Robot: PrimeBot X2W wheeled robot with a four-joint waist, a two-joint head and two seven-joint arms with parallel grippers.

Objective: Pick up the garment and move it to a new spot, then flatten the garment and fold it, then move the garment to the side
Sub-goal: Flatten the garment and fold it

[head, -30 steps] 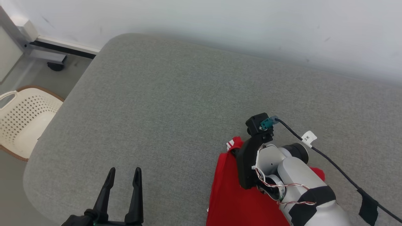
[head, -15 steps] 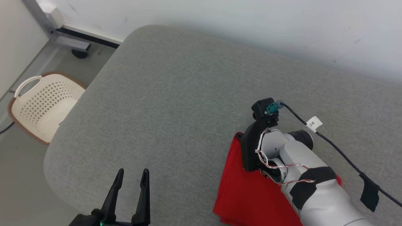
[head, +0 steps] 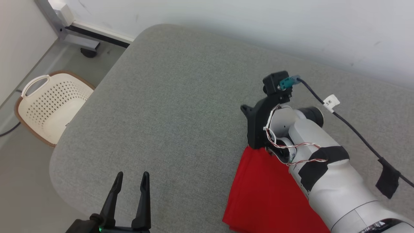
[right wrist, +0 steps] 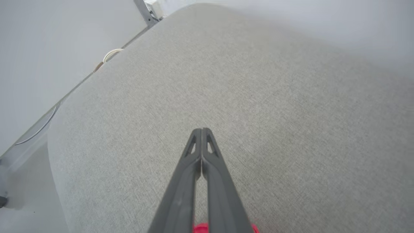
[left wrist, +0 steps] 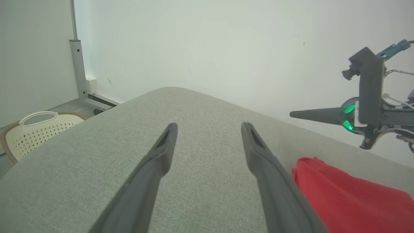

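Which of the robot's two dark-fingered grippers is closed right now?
The right gripper, raised by the red cloth garment: its two fingers are pressed together with nothing between them, while the left gripper has its fingers spread apart.

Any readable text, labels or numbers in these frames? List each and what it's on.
"3" then a second mark, too small to read: white tag on the black cable at the right wrist.
Red garment, cream basket: no text visible.

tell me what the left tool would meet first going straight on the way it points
The way looks free: the open left tool points across the grey fabric tabletop toward the white wall. Depth is unclear; it may graze the tabletop first.
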